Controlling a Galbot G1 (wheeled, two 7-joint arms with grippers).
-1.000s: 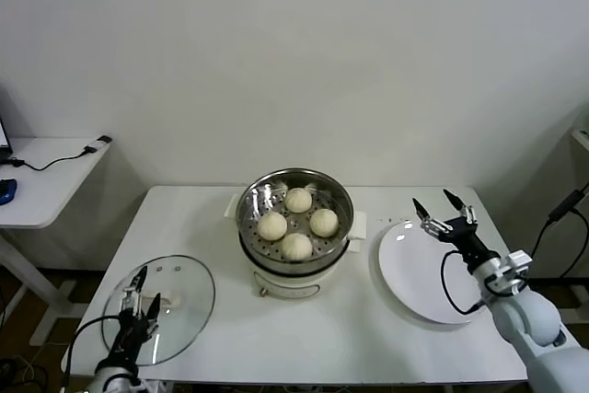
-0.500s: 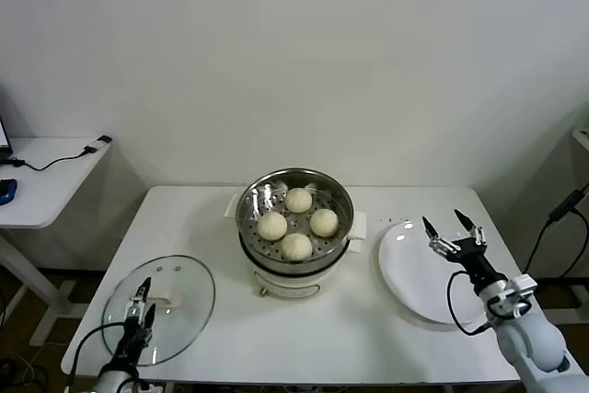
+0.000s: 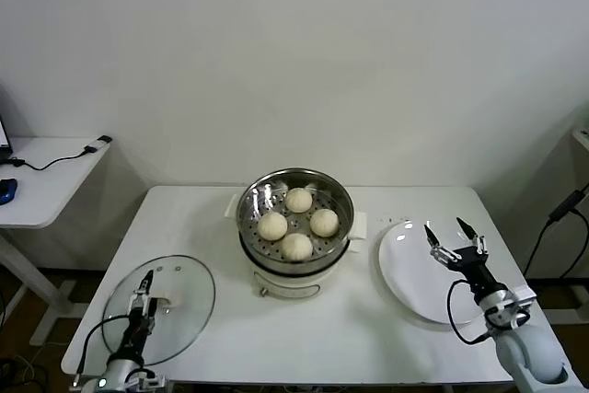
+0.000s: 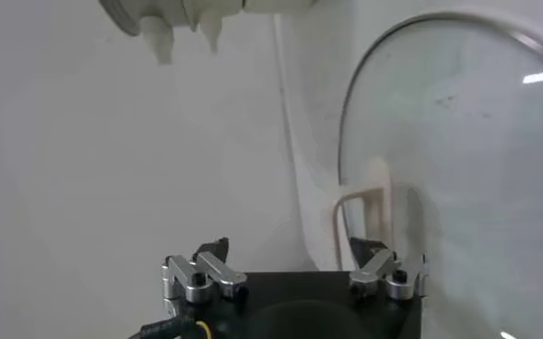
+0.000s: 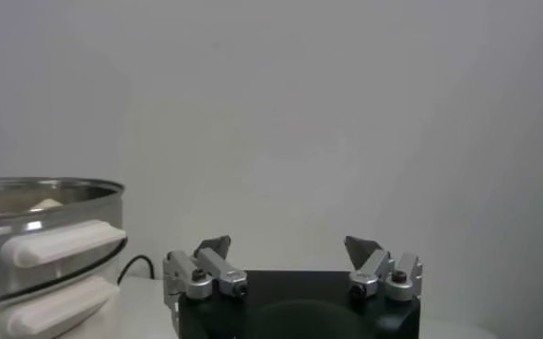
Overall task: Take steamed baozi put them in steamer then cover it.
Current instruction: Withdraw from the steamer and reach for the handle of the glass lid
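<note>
Four cream-white baozi (image 3: 296, 223) lie in the shiny steamer (image 3: 294, 181) on its white pot base at the table's middle. The clear glass cover (image 3: 184, 315) with a white handle (image 3: 171, 300) lies flat on the table at the front left. My left gripper (image 3: 143, 288) is open and empty, low over the cover's near side, just short of the handle. In the left wrist view the gripper (image 4: 289, 251) faces the cover (image 4: 455, 138) and handle (image 4: 363, 207). My right gripper (image 3: 453, 238) is open and empty above the white plate (image 3: 414, 283). In the right wrist view it (image 5: 289, 249) is beside the steamer (image 5: 41, 212).
The flat white plate lies right of the steamer with nothing on it. A side desk (image 3: 41, 181) with cables stands at the far left, off the table. The pot base's feet (image 4: 174, 23) show in the left wrist view.
The right arm has drawn back toward the table's front. The right gripper moved down and right over the plate. The left gripper sank lower at the cover's near edge. Baozi and cover stayed put.
</note>
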